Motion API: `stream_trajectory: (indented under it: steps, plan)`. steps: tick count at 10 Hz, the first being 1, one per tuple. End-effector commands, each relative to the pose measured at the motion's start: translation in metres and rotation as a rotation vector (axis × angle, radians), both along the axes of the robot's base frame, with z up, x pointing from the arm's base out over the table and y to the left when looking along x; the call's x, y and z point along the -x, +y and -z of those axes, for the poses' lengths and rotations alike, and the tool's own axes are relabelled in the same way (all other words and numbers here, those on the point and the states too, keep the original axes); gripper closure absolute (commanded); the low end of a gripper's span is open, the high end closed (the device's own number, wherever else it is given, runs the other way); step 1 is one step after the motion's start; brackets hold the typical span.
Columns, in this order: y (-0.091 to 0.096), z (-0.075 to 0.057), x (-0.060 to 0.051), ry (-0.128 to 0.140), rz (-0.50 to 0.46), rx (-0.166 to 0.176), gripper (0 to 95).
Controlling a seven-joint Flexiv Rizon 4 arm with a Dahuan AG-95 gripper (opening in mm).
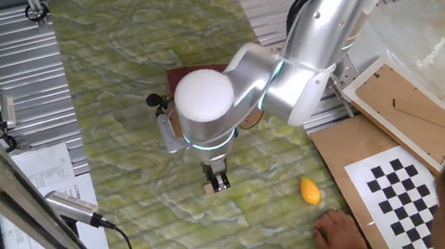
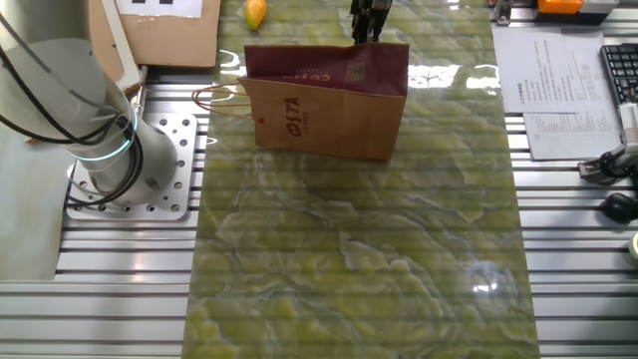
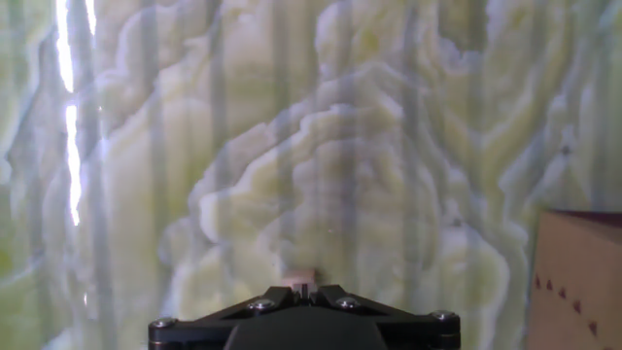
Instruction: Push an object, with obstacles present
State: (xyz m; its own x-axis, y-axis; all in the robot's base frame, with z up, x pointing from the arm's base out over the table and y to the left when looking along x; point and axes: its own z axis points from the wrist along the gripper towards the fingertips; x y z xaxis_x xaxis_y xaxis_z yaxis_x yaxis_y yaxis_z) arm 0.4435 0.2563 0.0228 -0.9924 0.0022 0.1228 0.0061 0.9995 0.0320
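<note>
Hand view looks straight down the fingers at a green and cream marbled table top [image 3: 321, 146]. At the bottom edge sits the black body of the gripper [image 3: 304, 292], and just past its tip a small pale tan cube [image 3: 301, 277] peeks out, touching or almost touching the fingertips. At the right edge a corner of the brown paper bag [image 3: 581, 287] shows, well apart from the cube.

One fixed view shows the silver arm [image 1: 302, 57] bent over the middle of the table top [image 1: 128, 50], its round white joint cap facing the camera. The gripper [image 1: 216, 180] hangs below it, pointing down at the surface, and the cube [image 1: 210, 189] lies right at the fingertips on their near side. The two dark fingers look drawn close together with nothing held between them, though the gap is too small to judge for certain. An orange-yellow teardrop lump [image 1: 310, 190] lies to the right of the cube, apart from it. A person's hand [image 1: 338, 235] rests on the table top near the lump. Only the maroon top and a little of the brown paper of the bag [image 1: 187, 76] show behind the arm.

From the other fixed view the bag [image 2: 329, 100] stands upright with its maroon band on top and dark red lettering on its side. The gripper [image 2: 367, 25] comes down just behind it, and the cube is hidden by the bag. The lump [image 2: 256, 13] lies at the top edge, left of centre.
</note>
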Motion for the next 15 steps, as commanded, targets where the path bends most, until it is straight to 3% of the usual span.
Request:
stream_trajectory:
  steps: [1,11,15]
  plan:
    - [0.003,0.002,0.002,-0.002,0.003,0.0,95.0]
    - [0.004,0.009,-0.002,-0.023,0.006,-0.002,95.0]
    - [0.008,0.011,-0.012,-0.027,0.019,0.001,95.0]
